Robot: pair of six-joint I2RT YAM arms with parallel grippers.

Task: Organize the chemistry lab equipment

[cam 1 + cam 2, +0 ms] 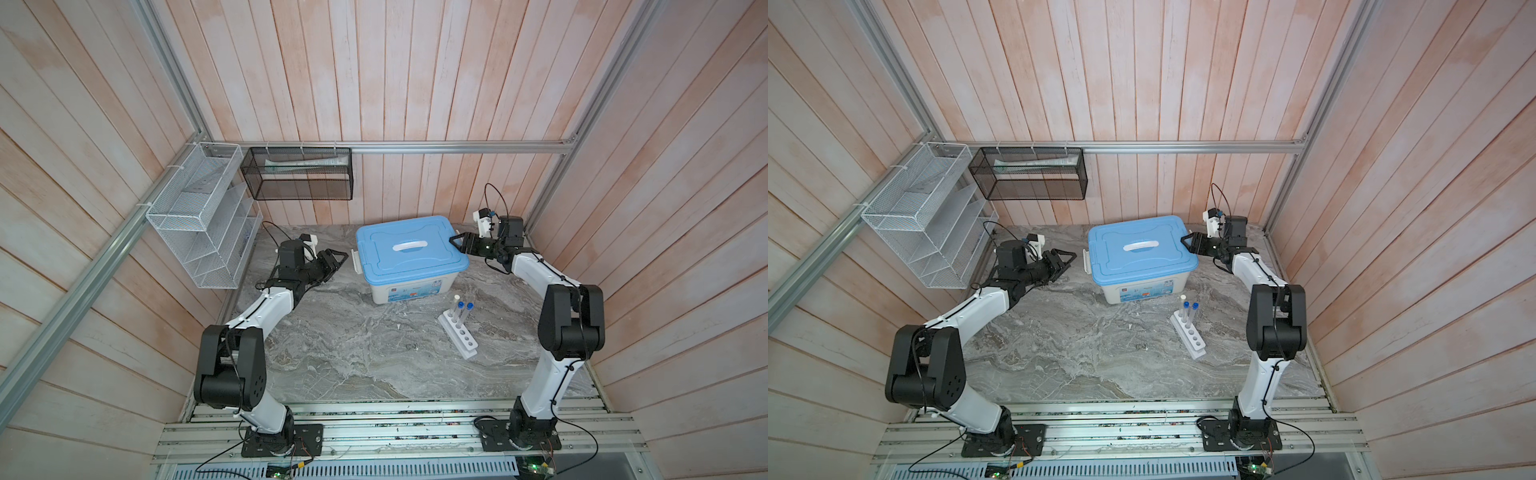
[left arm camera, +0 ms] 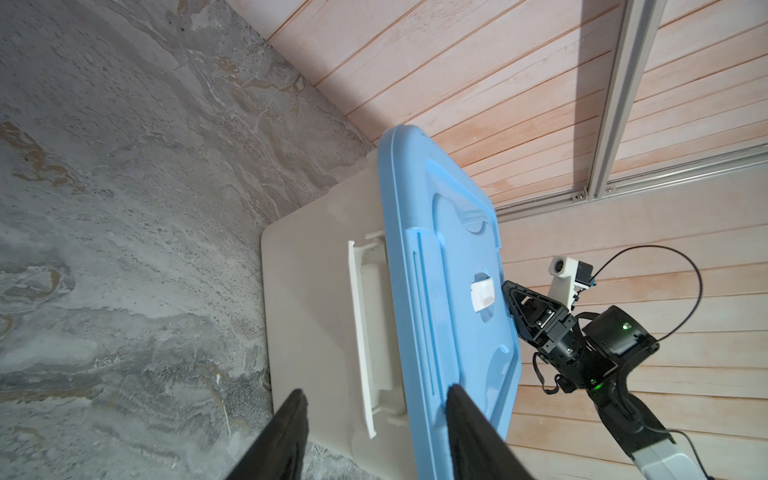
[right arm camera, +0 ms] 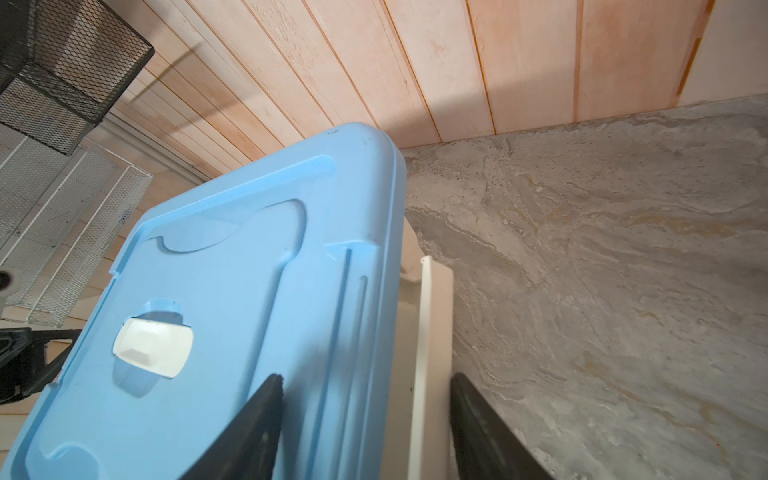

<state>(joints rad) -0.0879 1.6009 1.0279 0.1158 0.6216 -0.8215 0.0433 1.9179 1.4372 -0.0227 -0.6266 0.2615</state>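
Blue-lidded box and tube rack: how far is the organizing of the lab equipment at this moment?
Done: three tubes stand in the white rack. In hand: the right end effector straddles the blue lid at its edge on the box; grip unclear. The left end effector is open beside the box. Left: scissors, pen-like tool and dish are not in view, possibly inside, so I cannot judge them.

left arm [image 1: 266,307] and right arm [image 1: 536,270] stretched inward, both jaws parted.
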